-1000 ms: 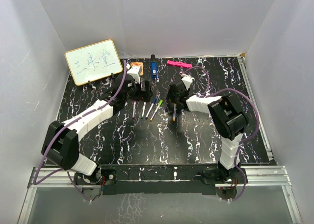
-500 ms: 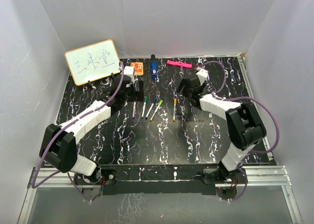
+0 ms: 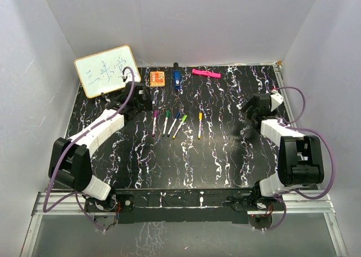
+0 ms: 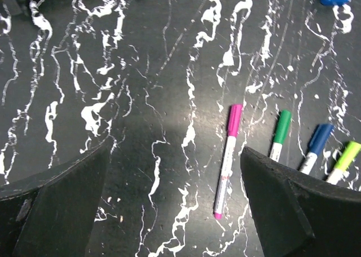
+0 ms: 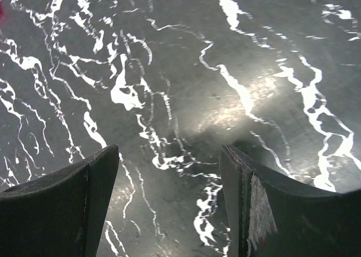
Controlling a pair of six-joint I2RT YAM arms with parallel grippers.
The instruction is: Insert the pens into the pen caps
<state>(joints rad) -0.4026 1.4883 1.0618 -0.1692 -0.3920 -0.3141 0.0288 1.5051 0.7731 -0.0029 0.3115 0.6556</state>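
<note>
Several thin white pens lie side by side mid-table, each with a coloured cap on its far end: magenta (image 3: 154, 122), green (image 3: 166, 122), blue (image 3: 174, 122), lime (image 3: 180, 125) and orange (image 3: 199, 125). No loose cap shows. My left gripper (image 3: 137, 105) is open and empty, just left of the magenta pen. In the left wrist view the magenta pen (image 4: 227, 161) lies between my open fingers, near the right one; the gripper (image 4: 176, 175) hangs above the table. The green (image 4: 278, 134), blue (image 4: 315, 147) and lime (image 4: 342, 161) pens show beyond. My right gripper (image 3: 251, 106) (image 5: 169, 175) is open and empty over bare table at the right.
A whiteboard (image 3: 107, 71) leans at the back left. An orange square card (image 3: 157, 78), a dark blue chunky object (image 3: 176, 79) and a pink bar (image 3: 205, 74) lie along the back edge. White walls close in three sides.
Both arms have drawn away from the pens. The left gripper moved left. The right gripper moved from over the orange-capped pen far to the right; that pen now lies uncovered.
</note>
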